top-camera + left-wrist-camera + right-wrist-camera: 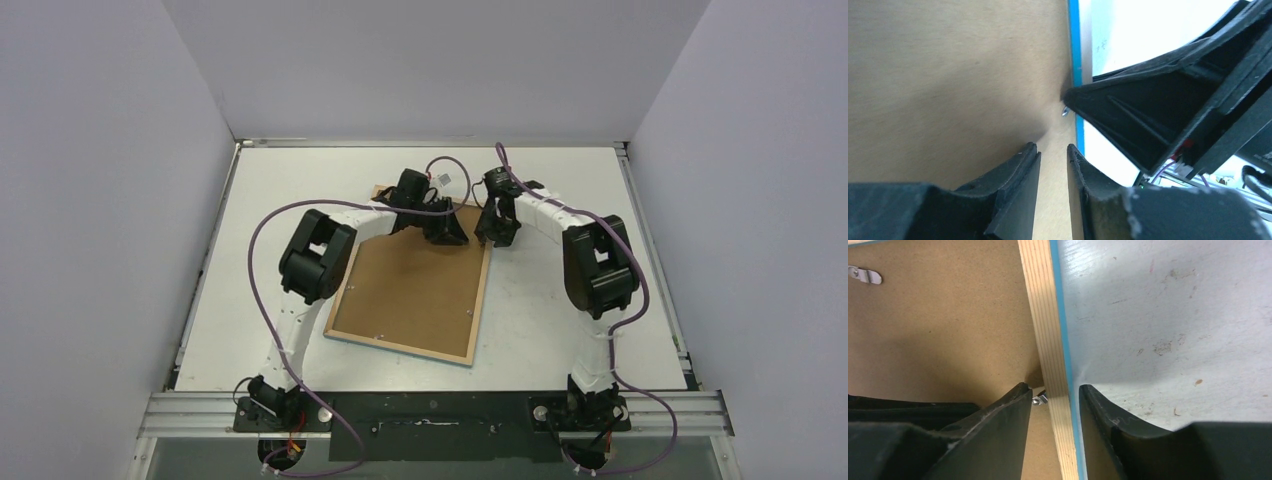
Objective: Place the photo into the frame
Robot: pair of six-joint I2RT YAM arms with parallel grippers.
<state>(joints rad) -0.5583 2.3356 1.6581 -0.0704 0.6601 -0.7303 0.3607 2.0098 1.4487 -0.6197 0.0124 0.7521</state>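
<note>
White table (560, 330), scuffed and speckled, boxed in by plain grey walls (100, 200). The frame (481, 290) lies face-down mid-table. It is a flat rectangle with light grained-wood back rails and a thin turquoise strip along the outer edge, and a matte brown backing board (410, 290) fills it. Long axis runs near-to-far, far end skewed slightly right. Small metal tabs (865, 275) sit on the board by the rails. At the far right corner, the right gripper (1054, 387) straddles the right rail, one finger on the board beside a tab, the other over the table; parted, not visibly clamping. Beside it, the left gripper (1053, 147) hovers over the board just inside that rail, jaws narrowly apart, nothing between.
</note>
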